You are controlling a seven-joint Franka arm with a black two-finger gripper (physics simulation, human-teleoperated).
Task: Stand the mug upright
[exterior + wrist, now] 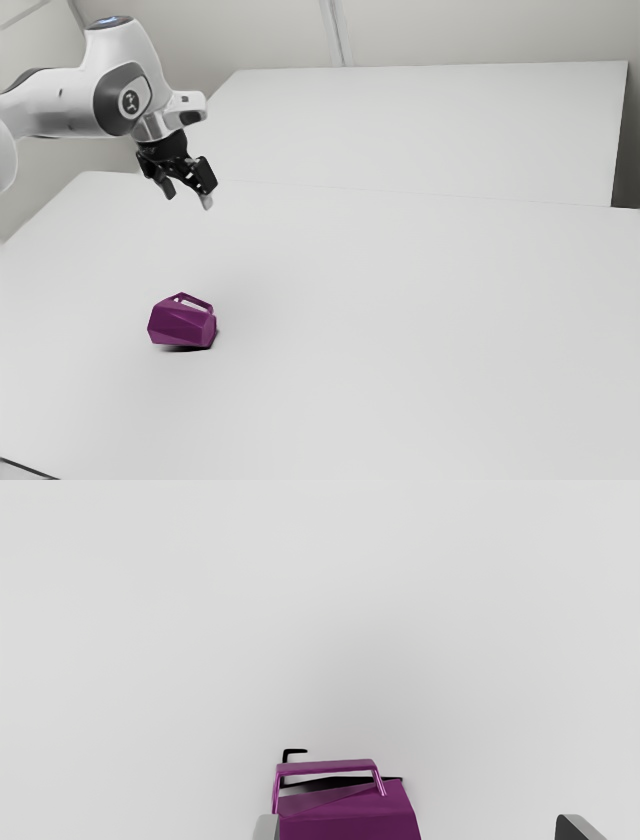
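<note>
Nearest: mug is on its side on the tabletop, not upright. Handle sits on its upper side, faceted body underneath; flat facets probably stop it rolling. Farther back, up above the mug: gripper, released, nothing held. Fingers stand wide apart, presumably to leave room for straddling the body or handle. Height keeps them off the mug; righting it likely needs a firm grip plus a tilt, slip being the risk.
</note>
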